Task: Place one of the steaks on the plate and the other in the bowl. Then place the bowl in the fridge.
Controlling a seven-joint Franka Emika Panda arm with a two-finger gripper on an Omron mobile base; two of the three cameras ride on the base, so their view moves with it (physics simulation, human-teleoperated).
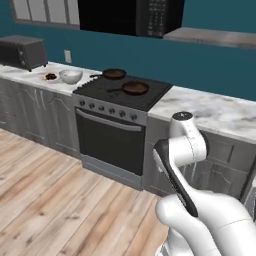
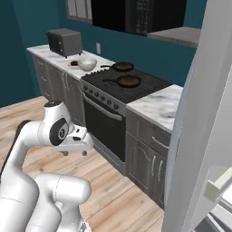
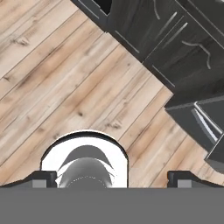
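On the far left stretch of counter a small white plate [image 1: 44, 78] carries a dark red steak [image 1: 50, 76]. The deep white bowl [image 1: 70, 76] stands just right of it, and its inside is too small to read. The right base view shows the same plate [image 2: 70, 65], steak [image 2: 73, 63] and bowl [image 2: 87, 64] beside a toaster oven. My gripper [image 2: 76, 153] hangs over the wooden floor, far from the counter, pointing down. In the hand view its fingertips [image 3: 43, 178] stand wide apart with nothing between them, so my gripper [image 3: 113, 178] is open. The fridge's grey door [image 2: 199, 113] stands open at the right.
A stove [image 1: 122, 92] with two dark skillets [image 1: 114, 74] [image 1: 135, 88] sits between the bowl and a marble counter [image 1: 210, 107]. A toaster oven [image 1: 22, 51] stands at the far left. Dark cabinet fronts [image 3: 175, 39] line the wooden floor [image 3: 65, 87] below my hand.
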